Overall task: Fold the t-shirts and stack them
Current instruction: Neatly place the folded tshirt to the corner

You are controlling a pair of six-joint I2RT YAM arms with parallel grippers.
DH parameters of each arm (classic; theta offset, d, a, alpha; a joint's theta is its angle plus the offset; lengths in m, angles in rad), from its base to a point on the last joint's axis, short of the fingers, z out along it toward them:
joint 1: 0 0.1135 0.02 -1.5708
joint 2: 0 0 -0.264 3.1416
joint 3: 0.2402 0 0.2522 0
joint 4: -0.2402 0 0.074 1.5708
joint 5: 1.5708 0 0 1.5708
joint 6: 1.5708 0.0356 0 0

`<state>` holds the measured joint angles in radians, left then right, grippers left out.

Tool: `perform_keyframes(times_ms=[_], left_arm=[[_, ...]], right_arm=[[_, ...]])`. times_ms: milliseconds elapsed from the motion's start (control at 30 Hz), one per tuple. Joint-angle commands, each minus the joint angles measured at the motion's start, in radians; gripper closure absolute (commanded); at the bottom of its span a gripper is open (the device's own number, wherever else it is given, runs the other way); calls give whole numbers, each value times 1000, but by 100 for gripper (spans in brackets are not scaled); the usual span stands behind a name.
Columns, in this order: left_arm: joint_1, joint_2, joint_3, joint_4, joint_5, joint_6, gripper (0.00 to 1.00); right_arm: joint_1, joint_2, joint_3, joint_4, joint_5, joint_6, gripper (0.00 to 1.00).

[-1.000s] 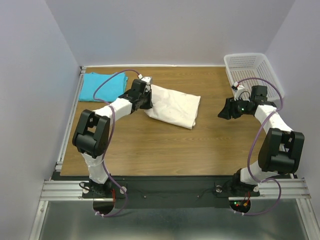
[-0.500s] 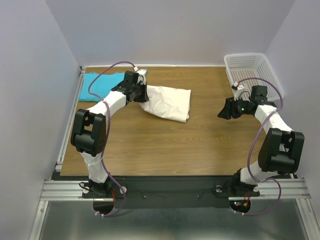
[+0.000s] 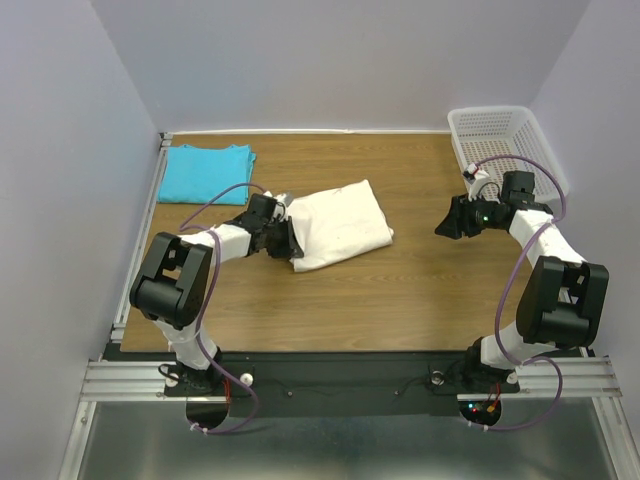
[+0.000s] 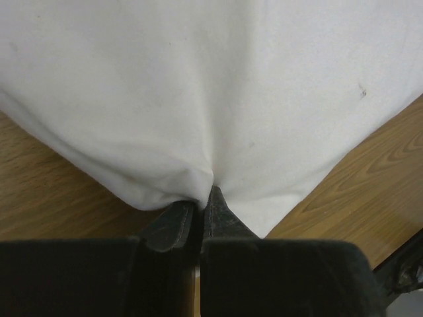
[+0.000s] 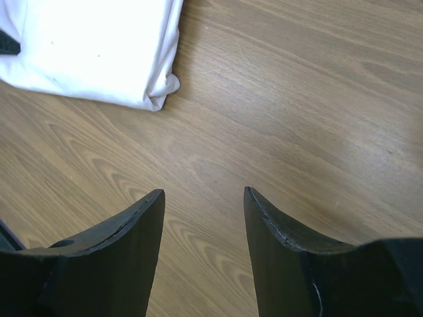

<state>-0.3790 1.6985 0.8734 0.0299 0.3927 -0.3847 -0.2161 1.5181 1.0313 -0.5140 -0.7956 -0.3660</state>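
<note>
The cream shirt (image 3: 340, 225) lies folded at the table's (image 3: 400, 290) middle, its far edges cut off in the left wrist view. The left gripper (image 4: 198, 211) is pinched nearly closed on the shirt's near-left edge, cloth bunched over the fingertips. The blue shirt (image 3: 205, 172) lies folded in the far-left corner, well apart. The right gripper (image 5: 203, 195) hangs wide over bare wood, holding nothing, near the basket (image 3: 495, 125), whose near end its arm hides.

white basket (image 3: 497, 135) on wooden table's (image 3: 400, 290) far-right corner.

I hold the folded cream cotton t-shirt (image 3: 340, 225) by its left edge, mid-frame. The turquoise cotton t-shirt (image 3: 205, 172) lies flat, upper left.
</note>
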Motion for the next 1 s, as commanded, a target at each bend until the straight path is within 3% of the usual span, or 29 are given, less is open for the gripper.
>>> perform_keyframes(times_ms=[0, 67, 167, 233, 533, 967], left_arm=[[-1, -40, -42, 35, -15, -51, 74], [-1, -83, -37, 16, -82, -60, 51], [17, -149, -21, -24, -142, -72, 35], [29, -184, -2, -28, -163, -80, 30], [133, -188, 76, -88, -204, -57, 24], [180, 144, 305, -62, -117, -105, 25]], right_arm=[[-8, -12, -11, 34, -24, 1, 43], [-8, -12, -11, 34, -25, 1, 43], [-8, -12, -10, 34, -25, 1, 43], [-8, -12, -10, 34, -27, -1, 43], [-8, -15, -8, 34, -30, -1, 43], [-8, -16, -10, 34, -21, -1, 43]])
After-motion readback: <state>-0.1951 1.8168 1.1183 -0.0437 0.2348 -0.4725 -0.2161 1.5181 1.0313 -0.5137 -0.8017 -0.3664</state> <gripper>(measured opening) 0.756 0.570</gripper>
